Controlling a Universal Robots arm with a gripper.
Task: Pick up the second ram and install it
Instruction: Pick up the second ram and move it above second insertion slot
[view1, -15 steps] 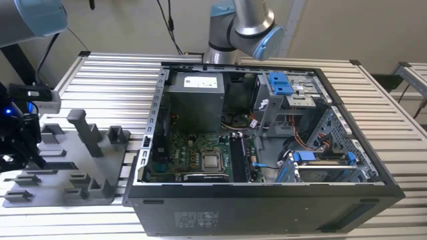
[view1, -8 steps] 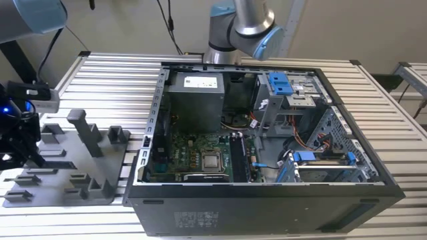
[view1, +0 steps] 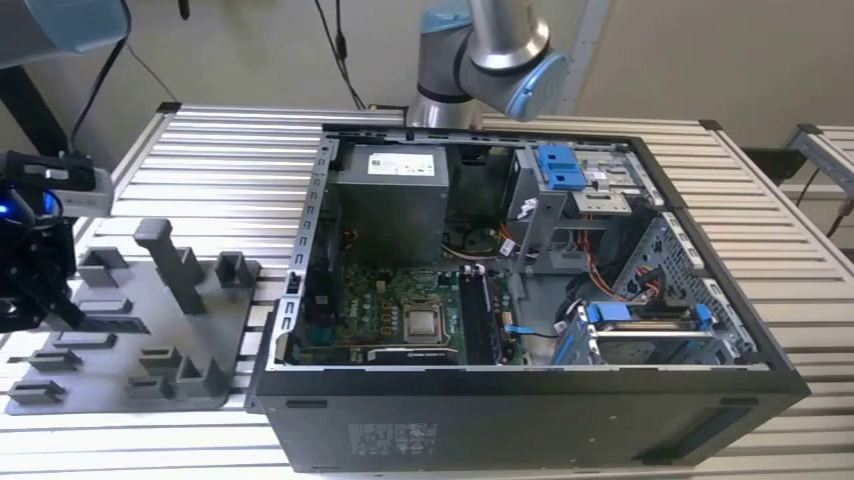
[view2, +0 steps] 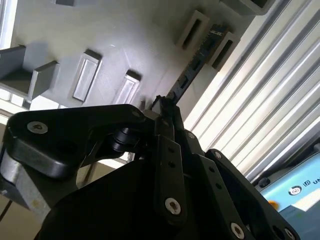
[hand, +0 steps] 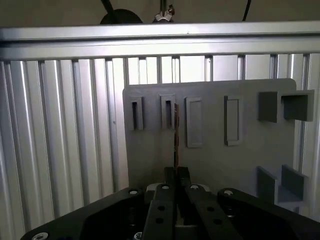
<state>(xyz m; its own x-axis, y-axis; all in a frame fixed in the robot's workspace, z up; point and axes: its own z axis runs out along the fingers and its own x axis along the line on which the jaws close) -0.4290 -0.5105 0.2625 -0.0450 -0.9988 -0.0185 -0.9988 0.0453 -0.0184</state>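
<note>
The fingers (hand: 171, 182) are pressed together on the near end of the ram (hand: 176, 135), clamped on its two flat faces. In the first wrist view the ram shows edge-on as a thin dark line running away from the gripper (hand: 178, 175). Its far end lies beside a slotted block on the grey holder plate (hand: 240, 165).

In the second wrist view the gripper (view2: 164, 107) holds the same stick. Here the ram (view2: 192, 67) runs up to two slotted blocks on the plate (view2: 125, 40), and its far tip sits between them. Its dark chips can be made out, but whether any label or lettering shows on it cannot be told. At the edge of this view a blue and white sticker (view2: 300, 192) has its letters cut off.

The plate rests on a slatted metal table (hand: 60, 150). In the exterior view the gripper (view1: 40, 300) hangs over the plate (view1: 147, 310) at that view's left, partly cut off by the edge.

At mid-table stands the open case (view1: 534, 410), well apart from the gripper. It holds a grey power supply (view1: 390, 200) with a white label (view1: 404, 160), a green board (view1: 360, 310), a square silver processor (view1: 423, 322) and blue brackets (view1: 561, 168). The print on the label and on the case's near wall is too small to read. The slots beside the processor are too dark to judge.
</note>
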